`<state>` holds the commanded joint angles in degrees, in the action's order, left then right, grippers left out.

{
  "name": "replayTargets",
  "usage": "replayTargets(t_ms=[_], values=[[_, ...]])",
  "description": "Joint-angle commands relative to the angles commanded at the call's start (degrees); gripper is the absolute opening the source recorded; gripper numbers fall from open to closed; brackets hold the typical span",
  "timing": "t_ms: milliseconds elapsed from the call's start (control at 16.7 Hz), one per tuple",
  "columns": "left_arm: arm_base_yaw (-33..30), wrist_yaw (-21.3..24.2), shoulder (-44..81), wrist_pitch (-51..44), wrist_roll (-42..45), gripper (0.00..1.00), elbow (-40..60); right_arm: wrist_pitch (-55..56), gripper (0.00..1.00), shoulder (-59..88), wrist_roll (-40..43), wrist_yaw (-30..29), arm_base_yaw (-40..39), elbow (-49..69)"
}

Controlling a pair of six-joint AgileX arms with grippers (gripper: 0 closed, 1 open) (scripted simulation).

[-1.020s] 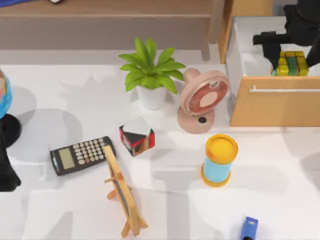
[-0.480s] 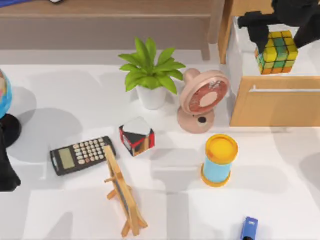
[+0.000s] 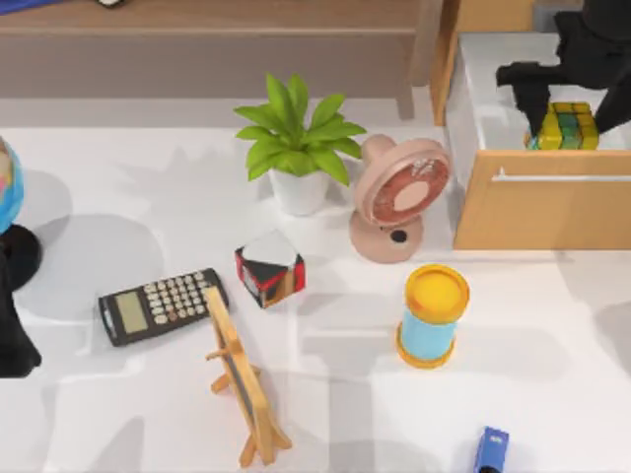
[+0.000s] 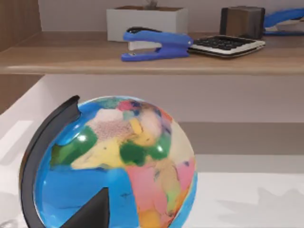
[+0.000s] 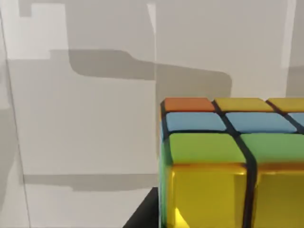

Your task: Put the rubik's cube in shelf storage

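**Cube in the open drawer**

Our right gripper (image 3: 564, 99) is over the open drawer (image 3: 537, 202) of the light wood cabinet, at the table's back right. Its black fingers are clamped on the rubik's cube (image 3: 568, 126), which sits low inside the drawer, behind the wood front. The cube is shiny, with yellow, green, blue and orange squares split by dark lines. It sits square with the drawer. Just left stands a pink round fan (image 3: 397, 195), then a leafy plant (image 3: 296, 143). The long brown shelf storage (image 3: 217, 39) runs along the back. Our left arm (image 3: 12, 335) rests at the left edge, by the globe (image 4: 114, 166).
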<state>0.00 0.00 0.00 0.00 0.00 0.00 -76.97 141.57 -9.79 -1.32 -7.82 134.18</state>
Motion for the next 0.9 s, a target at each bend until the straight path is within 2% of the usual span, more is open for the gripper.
replayTargets(t_ms=[540, 900], values=[[0.00, 0.00, 0.00, 0.00, 0.00, 1.00, 0.00, -2.49, 0.00, -0.93, -0.70, -0.90, 0.03, -1.18], [0.00, 0.00, 0.00, 0.00, 0.00, 1.00, 0.00, -3.98, 0.00, -7.66, -1.79, -3.13, -1.77, -3.66]])
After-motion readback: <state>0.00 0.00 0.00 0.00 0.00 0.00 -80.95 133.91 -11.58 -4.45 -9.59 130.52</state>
